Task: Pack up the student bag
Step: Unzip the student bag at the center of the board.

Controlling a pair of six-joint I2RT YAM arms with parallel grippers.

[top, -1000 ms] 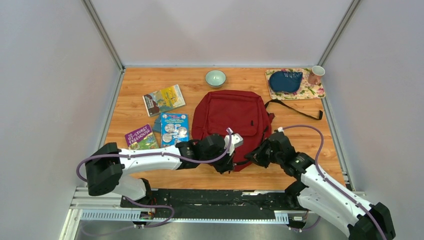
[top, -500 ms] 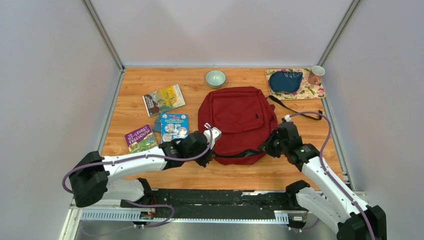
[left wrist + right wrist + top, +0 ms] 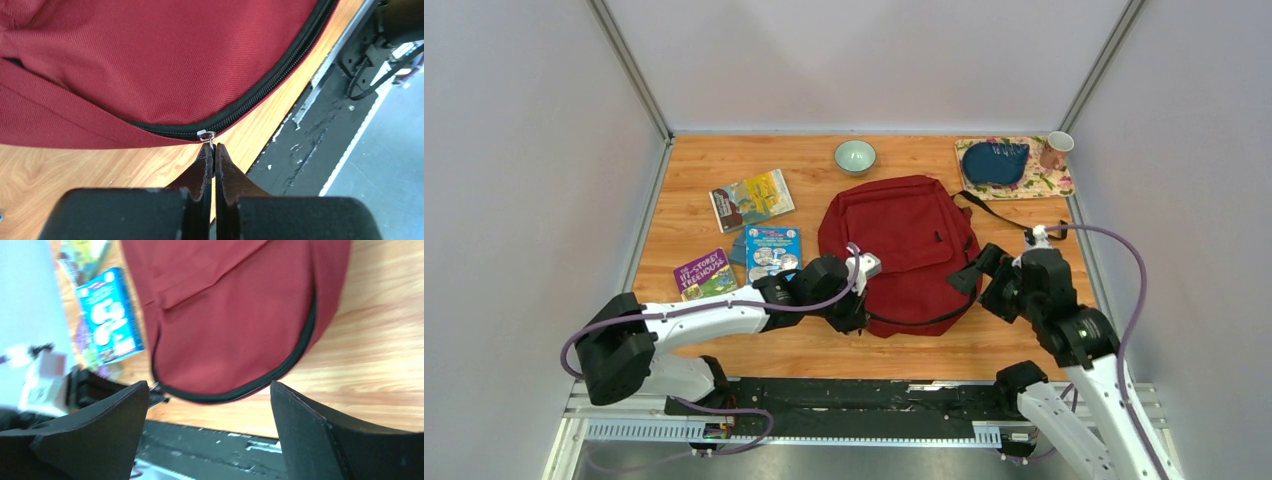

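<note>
The dark red student bag lies flat in the middle of the table, its black zipper curving along the near edge. My left gripper is at the bag's near-left corner. In the left wrist view its jaws are shut on the small metal zipper pull. My right gripper hovers open just off the bag's right side, touching nothing. In the right wrist view its fingers stand wide apart, with the bag beyond them.
Three books lie left of the bag: a yellow one, a blue one and a purple one. A pale bowl sits behind the bag. At the back right, a floral mat carries a blue pouch and a cup. A black strap trails right.
My right gripper has opened, let go of the bag's edge and pulled back to the right. The left gripper, still shut on the zipper pull, shifted slightly left.
</note>
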